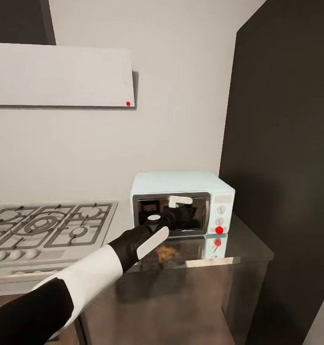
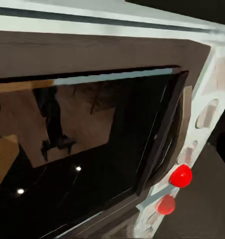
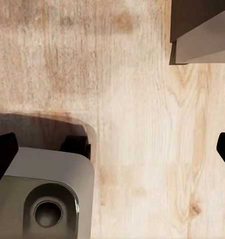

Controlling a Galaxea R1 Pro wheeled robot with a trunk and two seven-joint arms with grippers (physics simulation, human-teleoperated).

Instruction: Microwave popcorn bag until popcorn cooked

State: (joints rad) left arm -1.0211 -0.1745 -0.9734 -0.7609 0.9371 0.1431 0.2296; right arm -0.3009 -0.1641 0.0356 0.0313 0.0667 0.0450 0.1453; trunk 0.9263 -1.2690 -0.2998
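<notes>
The pale blue microwave (image 1: 181, 184) stands on the glossy steel countertop (image 1: 248, 249) against the wall. Its round light (image 1: 219, 230) glows red, and this light (image 2: 180, 175) also shows in the left wrist view beside the dark glass door (image 2: 92, 149). My left gripper (image 1: 180, 207) is right at the front of that door; I cannot tell whether its fingers are open or shut. A mottled tan patch (image 1: 166, 251) shows on the counter under my forearm; I cannot tell whether it is the popcorn bag or a reflection. My right gripper (image 3: 112, 149) hangs open over the floor.
A steel gas hob (image 1: 47, 225) lies left of the microwave, under a flat white hood (image 1: 61, 74). A tall dark cabinet (image 1: 281, 167) rises close on the microwave's right. Below the right gripper are a pale wood floor (image 3: 142, 99) and part of my base (image 3: 42, 194).
</notes>
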